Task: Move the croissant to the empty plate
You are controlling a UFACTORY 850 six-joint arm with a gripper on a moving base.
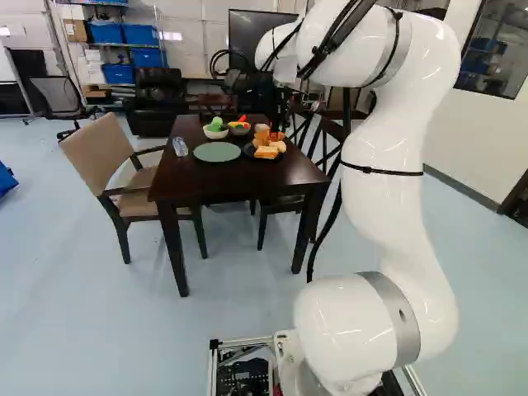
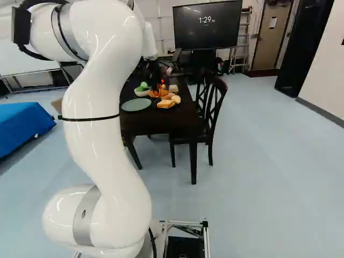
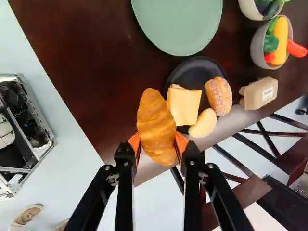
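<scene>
Fingers (image 1: 283, 115) closed round the croissant (image 3: 156, 127), a pad against each side; croissant juts past the tips, held up over the counter (image 3: 82, 62). Just ahead of the fingers, off to one side: black plate (image 3: 192, 69) bearing square orange-yellow slices (image 3: 184, 106), a sprinkled bun (image 3: 219, 96), a pale roll (image 3: 203, 123). Farther ahead of the fingers, green plate (image 3: 178, 24). Beyond the black plate from the fingers: tan carton (image 3: 260, 93), gray bowl (image 3: 257, 48) of toy vegetables (image 3: 279, 41).

My arm (image 1: 384, 165) rises, bends fwd up top; my gripper (image 1: 282, 122) points down, orange pads (image 3: 182, 143) clamped, w/ a gap btwn.
</scene>
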